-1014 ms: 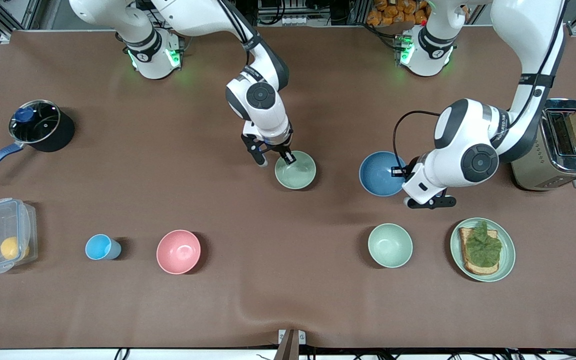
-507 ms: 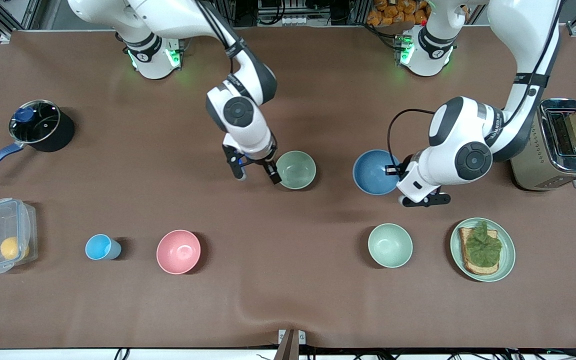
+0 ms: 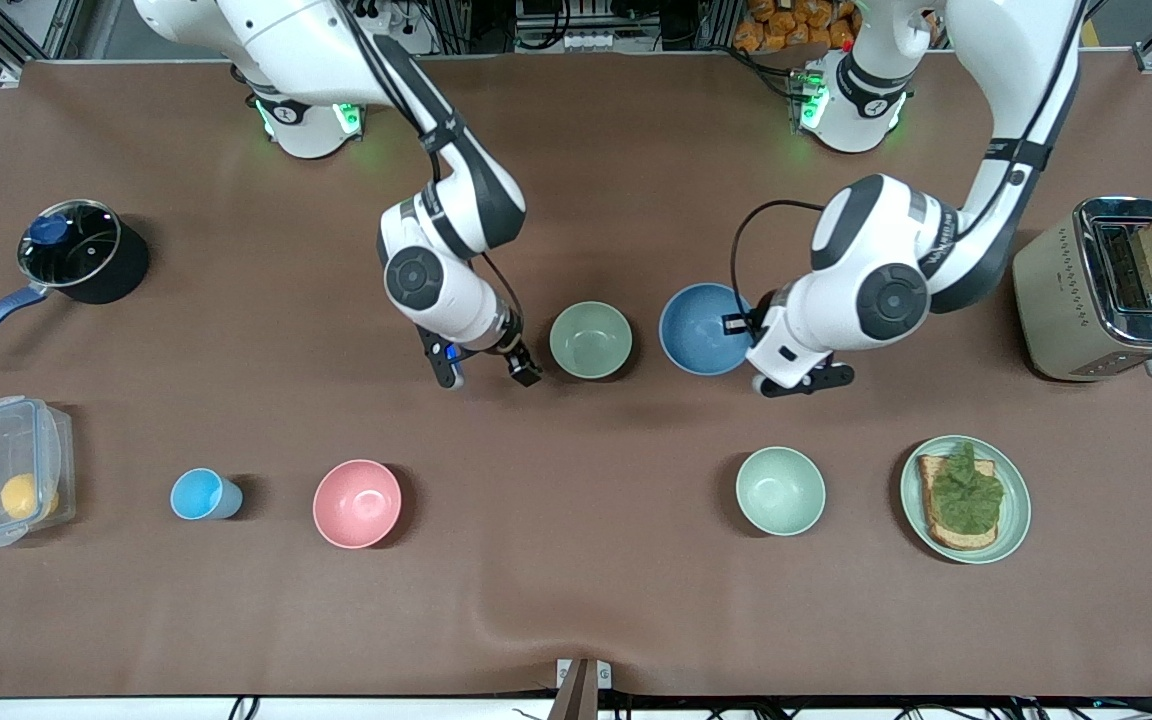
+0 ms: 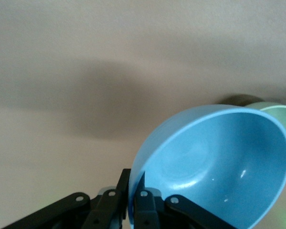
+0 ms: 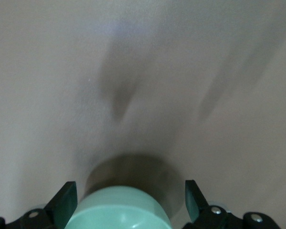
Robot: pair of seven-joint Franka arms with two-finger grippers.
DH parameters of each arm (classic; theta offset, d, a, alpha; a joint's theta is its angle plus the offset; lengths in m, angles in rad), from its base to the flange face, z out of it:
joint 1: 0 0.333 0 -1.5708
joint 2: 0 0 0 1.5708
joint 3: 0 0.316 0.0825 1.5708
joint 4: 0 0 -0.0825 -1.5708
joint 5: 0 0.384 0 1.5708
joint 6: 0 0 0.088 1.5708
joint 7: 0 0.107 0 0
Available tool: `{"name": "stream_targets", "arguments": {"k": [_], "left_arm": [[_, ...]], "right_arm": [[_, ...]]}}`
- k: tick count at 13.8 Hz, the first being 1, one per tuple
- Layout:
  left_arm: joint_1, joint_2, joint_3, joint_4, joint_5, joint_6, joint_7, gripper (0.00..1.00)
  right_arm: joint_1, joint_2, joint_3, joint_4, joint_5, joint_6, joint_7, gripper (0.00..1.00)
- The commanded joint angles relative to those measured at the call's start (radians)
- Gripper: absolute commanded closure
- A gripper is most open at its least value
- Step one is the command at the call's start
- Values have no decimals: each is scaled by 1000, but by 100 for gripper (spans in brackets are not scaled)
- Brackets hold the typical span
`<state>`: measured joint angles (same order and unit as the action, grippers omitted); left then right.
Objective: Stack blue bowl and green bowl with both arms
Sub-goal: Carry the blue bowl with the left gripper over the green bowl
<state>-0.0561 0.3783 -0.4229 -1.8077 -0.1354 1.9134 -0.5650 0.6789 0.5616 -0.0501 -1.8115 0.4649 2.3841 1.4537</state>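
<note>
Jaws of the left gripper [image 4: 128,202] pinch the round matte blue bowl's [image 3: 704,328] rim, beside the round sage green bowl [image 3: 591,339]; the right gripper [image 3: 484,372], beside that green bowl, is spread wide, touching nothing.

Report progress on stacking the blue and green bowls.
Done: the left gripper is shut on the blue bowl, pinching its rim and holding it tilted off the table. In hand: the blue bowl sits close beside the green bowl. The right gripper, open, is beside the green bowl toward the right arm's end. Left: setting one bowl into the other; they are not yet stacked.
</note>
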Motion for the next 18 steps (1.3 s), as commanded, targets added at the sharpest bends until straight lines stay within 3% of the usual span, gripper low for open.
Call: {"name": "stream_targets", "arguments": {"k": [1,7,14,18], "left_arm": [[7,2,-31,-22,-21,47,-45,100],[9,-18,-54,-99,-24,171,-55,100],[-1,13,-99,-96,-24,299,-174,100],[-70,65,-102,-76,-23,357,-269,100]], "right_arm": [[-9,35,18,-14,54,82,-38,0],[1,67,24,-6,101,131,-38,0],[22,90,27,-6,136,190,-35,0],[25,89,27,-6,166,190,-35,0]]}}
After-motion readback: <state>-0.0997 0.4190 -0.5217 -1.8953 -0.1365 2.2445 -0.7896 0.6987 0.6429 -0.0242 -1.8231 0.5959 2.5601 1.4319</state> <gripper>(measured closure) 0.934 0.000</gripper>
